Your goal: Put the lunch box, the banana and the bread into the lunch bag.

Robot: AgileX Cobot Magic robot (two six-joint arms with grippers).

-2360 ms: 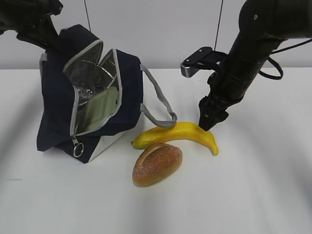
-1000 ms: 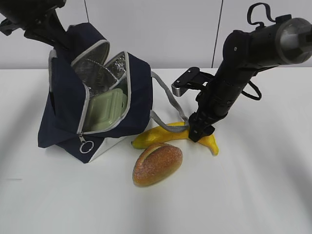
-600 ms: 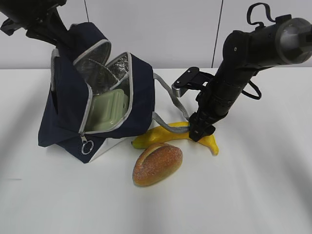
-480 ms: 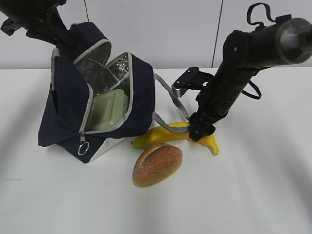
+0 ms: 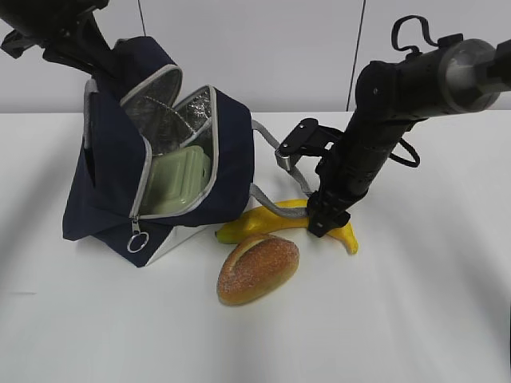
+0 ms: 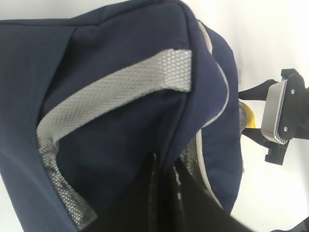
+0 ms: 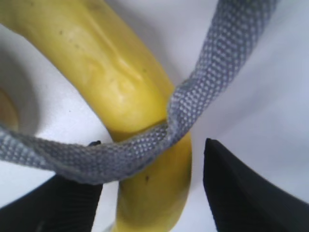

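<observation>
Two things were left outside the lunch bag [image 5: 108,175], by the look of the table [image 5: 415,319]: the banana [image 5: 263,222] and the bread [image 5: 257,268], lying close together just right of the bag, bread nearer. Found the lunch box [image 5: 177,182] already inside, green lid showing through the unzipped mouth against the foil lining. Noted the left gripper [image 6: 161,186] pinched fully closed on the navy fabric at the bag's far top, tipping the mouth toward the right. Noted the right gripper [image 5: 323,219] down over the right half of the banana, jaws wide apart, one on either side of the fruit, gripping nothing. Spotted the snag in the right wrist view: the bag's grey handle strap [image 7: 227,53] draped across the banana just ahead of the jaws. Judged the step in hand to be the grasp on the banana. Best done by closing on bare peel only, clear of the webbing. Otherwise risked dragging the bag along by the strap or jerking it out of the left pinch. Advisable also to squeeze gently across the thick part rather than the tapering end, then lift straight up before swinging left to the mouth, entering end-first into the gap beside the lunch box.
</observation>
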